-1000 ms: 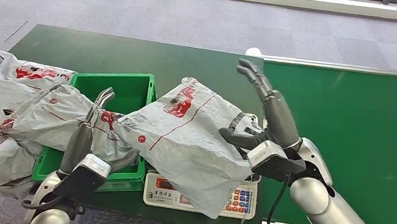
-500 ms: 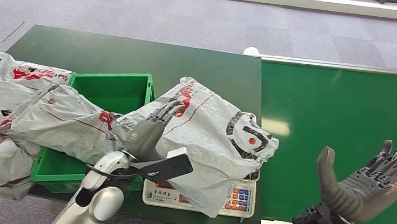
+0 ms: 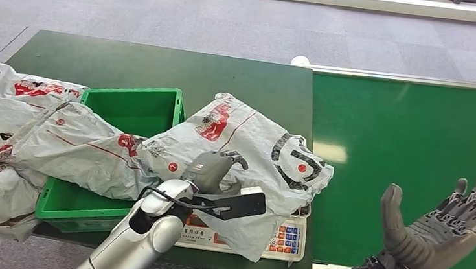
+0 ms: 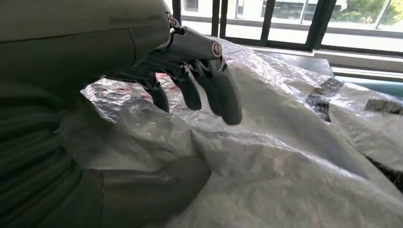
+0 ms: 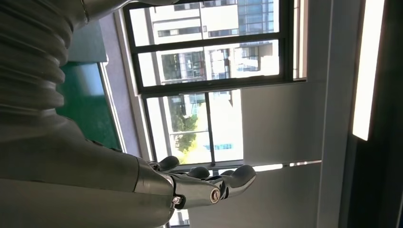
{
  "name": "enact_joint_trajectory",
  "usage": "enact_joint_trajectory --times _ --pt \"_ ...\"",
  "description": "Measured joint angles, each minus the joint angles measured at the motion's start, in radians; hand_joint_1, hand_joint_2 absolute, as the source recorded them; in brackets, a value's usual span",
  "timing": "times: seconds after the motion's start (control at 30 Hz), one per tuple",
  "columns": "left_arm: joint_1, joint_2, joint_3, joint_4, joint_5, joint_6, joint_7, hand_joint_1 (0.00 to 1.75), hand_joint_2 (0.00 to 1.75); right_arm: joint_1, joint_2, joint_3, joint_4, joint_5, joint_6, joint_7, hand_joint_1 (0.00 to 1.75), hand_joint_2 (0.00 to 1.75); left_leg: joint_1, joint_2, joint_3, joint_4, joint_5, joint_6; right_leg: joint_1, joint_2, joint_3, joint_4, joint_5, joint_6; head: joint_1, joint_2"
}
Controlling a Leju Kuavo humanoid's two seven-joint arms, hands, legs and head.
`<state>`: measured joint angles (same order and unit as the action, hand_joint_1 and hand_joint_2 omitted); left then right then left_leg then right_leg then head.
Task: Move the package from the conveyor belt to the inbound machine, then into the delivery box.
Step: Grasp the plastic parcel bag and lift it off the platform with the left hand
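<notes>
My left hand (image 3: 214,170) is down on the package (image 3: 246,155). My fingers (image 4: 216,90) are curled over the crinkly bag and my thumb (image 4: 157,183) lies low against it. The bag is not pinched tight yet, so I think I am just about to grab it.

The package lies on the scale (image 3: 243,234), the inbound machine, at about 6 o'clock on the table. Part of it hangs over the front and hides the scale's screen. Its left end leans on the green box (image 3: 135,109), which sits at 9 o'clock from the scale.

My right hand (image 3: 439,224) is out at 4 o'clock, over the green belt (image 3: 411,136). It is spread wide, palm up, holding nothing.

What could go wrong? The bag is thin and slippery. If I only catch a loose fold, it could slide out when I lift. The bag is big and floppy, so it might drag the scale along. The box already has another bag (image 3: 72,143) draped over it, so mine might land on top and slip off onto the table.
</notes>
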<state>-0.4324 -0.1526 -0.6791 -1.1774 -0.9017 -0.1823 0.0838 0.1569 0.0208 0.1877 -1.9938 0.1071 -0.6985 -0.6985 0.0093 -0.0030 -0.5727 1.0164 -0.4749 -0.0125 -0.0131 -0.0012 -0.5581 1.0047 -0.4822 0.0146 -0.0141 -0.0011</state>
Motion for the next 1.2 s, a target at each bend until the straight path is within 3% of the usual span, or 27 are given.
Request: enact_joint_trajectory --times 0.3,0.53,0.8,0.93,1.07,1.2 --pt "-0.093 -0.078 -0.063 0.223 -0.169 0.037 0.079 1.75 1.75 0.0 0.033 0.0 -0.034 0.03 0.0 0.0 0.0 1.75 -0.001 0.0 0.0 0.0 0.0 0.0 -0.001 0.001 0.0 0.0 0.001 0.001 0.0 0.0" --pt "-0.111 -0.083 -0.053 0.26 -0.162 0.064 0.064 1.75 1.75 0.001 0.041 -0.006 -0.047 0.031 0.0 0.0 0.0 1.75 -0.001 0.0 0.0 0.0 0.0 0.0 -0.001 0.001 0.0 0.0 0.001 0.001 0.0 0.0" --pt "-0.112 -0.053 0.025 0.052 -0.113 0.091 0.042 1.75 1.75 0.003 0.05 -0.024 -0.061 0.038 0.0 0.0 0.0 1.75 -0.001 0.0 0.0 0.0 0.0 0.0 -0.001 0.0 0.0 0.001 0.001 0.001 0.0 0.0" --pt "-0.111 -0.032 0.059 -0.075 -0.091 0.146 0.029 1.75 1.75 0.004 0.065 -0.038 -0.07 0.053 0.0 0.0 0.0 1.75 0.0 0.0 -0.001 0.0 0.001 0.0 0.0 0.0 0.0 0.001 0.001 0.0 0.0 0.0" --pt "-0.136 0.003 0.135 -0.234 -0.084 0.181 0.037 1.75 1.75 0.0 0.099 -0.071 -0.086 0.076 0.0 0.0 0.0 1.75 0.0 0.0 -0.001 0.0 0.001 -0.001 0.0 0.001 0.0 0.001 0.001 0.0 0.0 0.0" --pt "-0.171 0.044 0.223 -0.304 -0.139 0.216 0.067 1.75 1.75 -0.009 0.128 -0.099 -0.094 0.083 0.0 0.0 0.0 1.75 0.0 0.0 0.0 0.0 0.002 -0.002 0.001 0.0 0.0 0.002 0.001 0.0 0.0 0.0"
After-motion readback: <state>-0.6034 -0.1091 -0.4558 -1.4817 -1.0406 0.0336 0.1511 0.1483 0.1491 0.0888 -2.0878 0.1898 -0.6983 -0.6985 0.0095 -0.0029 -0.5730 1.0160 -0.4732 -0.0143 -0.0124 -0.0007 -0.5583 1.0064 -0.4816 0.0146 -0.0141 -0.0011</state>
